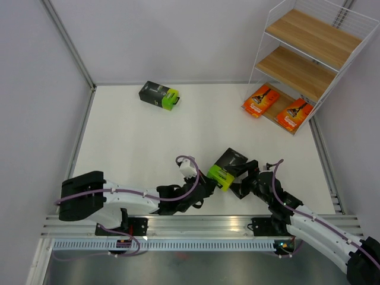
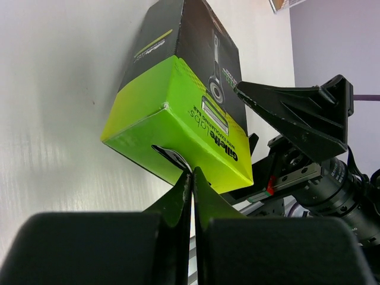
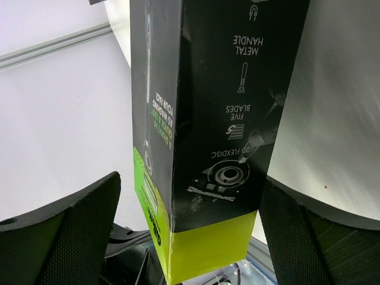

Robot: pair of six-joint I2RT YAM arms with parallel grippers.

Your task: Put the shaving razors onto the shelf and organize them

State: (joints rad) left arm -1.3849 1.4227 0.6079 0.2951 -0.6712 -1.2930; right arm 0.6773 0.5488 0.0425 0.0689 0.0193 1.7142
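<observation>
Box, black w/ lime-green end, near one [image 1: 230, 163]: sits at near-centre of white table [image 1: 130, 142], between the two grippers, green end toward the left arm, black end angled away to the far right. Left wrist view: green end up close, "Gillette" print readable, thin dark tab [image 2: 171, 155] sticking out of that end.

Left gripper [image 1: 209, 180]: fingers pressed flat together, no gap; the tab is nipped at the tips.

Right gripper [image 1: 243, 178]: jaws at full spread, box standing in the gap betw. them. Right wrist view shows pale wall on the left side of the box; on the right the finger [image 3: 314, 237] comes v. close to the box edge, contact cannot be told. No squeeze visible.

Box no. 2, same black/green type [image 1: 159, 95]: lying flat on table, far-left area, well apart from both arms and from the shelf.

Orange cards, qty 2: one [image 1: 262, 100] and one [image 1: 295, 114], lying flat side by side on the lowest board, a bare strip of wood betw. them.

Shelf [image 1: 312, 37]: white wire frame, three stepped light-wood boards, far-right corner of table. Top and middle boards carry nothing visible.

Arm bases: bolted to metal rail at near edge, purple cabling along both arms.
</observation>
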